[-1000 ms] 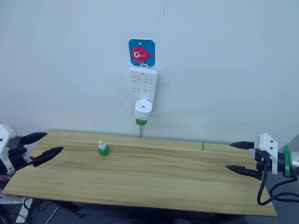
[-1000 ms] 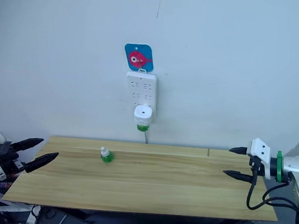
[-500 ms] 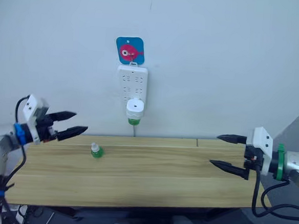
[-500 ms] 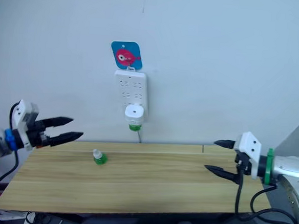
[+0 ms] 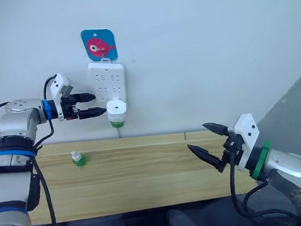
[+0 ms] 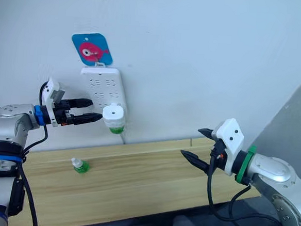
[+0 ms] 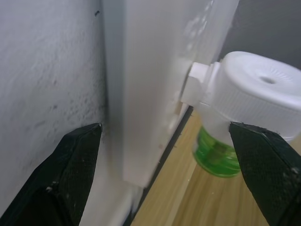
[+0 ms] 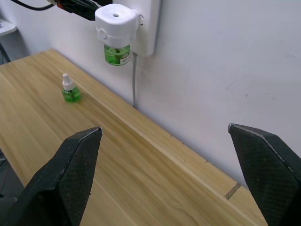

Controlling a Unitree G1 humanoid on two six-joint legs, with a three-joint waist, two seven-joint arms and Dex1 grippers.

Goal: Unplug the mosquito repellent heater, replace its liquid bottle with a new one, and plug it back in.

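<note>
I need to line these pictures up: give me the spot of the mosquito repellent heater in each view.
Left eye view: the mosquito repellent heater on the wall strip, just off the left claw.
Right eye view, same spot.
Left wrist view, green bottle beneath.
Right wrist view.
Shared landmark: the white power strip that it plugs into.

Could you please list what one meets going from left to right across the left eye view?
Left end effector → mosquito repellent heater plugged into the power strip → right end effector.
</note>
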